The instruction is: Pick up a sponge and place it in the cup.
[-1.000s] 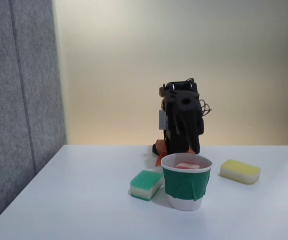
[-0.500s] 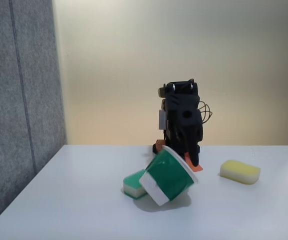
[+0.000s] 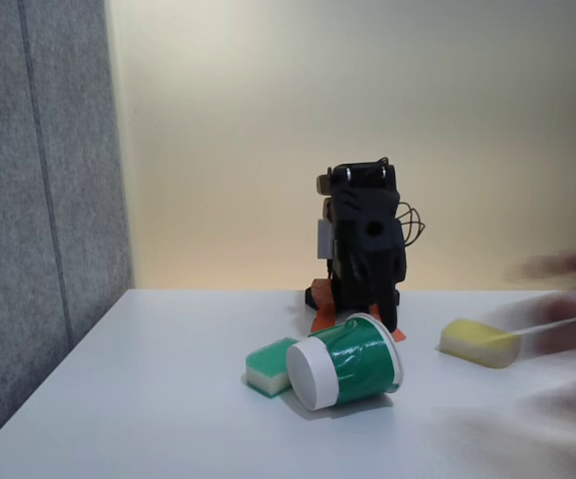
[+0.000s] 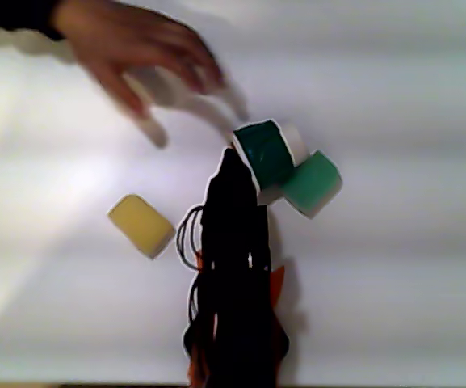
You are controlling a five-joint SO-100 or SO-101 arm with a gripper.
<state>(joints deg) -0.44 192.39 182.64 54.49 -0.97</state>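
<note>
Cup [image 3: 347, 361] lies tipped on its side on the white table [image 3: 168, 399]. In the fixed view its white base faces the camera, lower left, and the rim points back toward the arm; the wide dark-green band wraps the middle. In the other view the cup [image 4: 266, 153] sits just beyond the tip of the arm, again on its side.

Red-topped sponge: cannot find it in either picture. Cup mouth faces away in the fixed view, so the inside is hidden.

Green-topped sponge [image 3: 269, 365] rests flat on the table, touching or just beside the cup's left flank in the fixed view. In the other view it [image 4: 312, 183] lies against the cup on the right.

Yellow-topped sponge [image 3: 479, 342] sits well apart to the right in the fixed view, flat on the table. In the other view it [image 4: 141, 225] is to the left of the arm.

Black arm [image 3: 365, 239] stands folded behind the cup, orange parts showing near its base. Seen from the other view the arm [image 4: 234, 275] runs up the middle as a dark shape, its tip close to the cup. Gripper: cannot tell how far the fingers are parted, nor whether they hold anything.

Person's hand [image 4: 136, 48], blurred, reaches in over the table from the upper left in the other view, dark sleeve at the corner. Same hand [image 3: 567, 309] is a blur at the right edge of the fixed view, near the yellow sponge.
</note>
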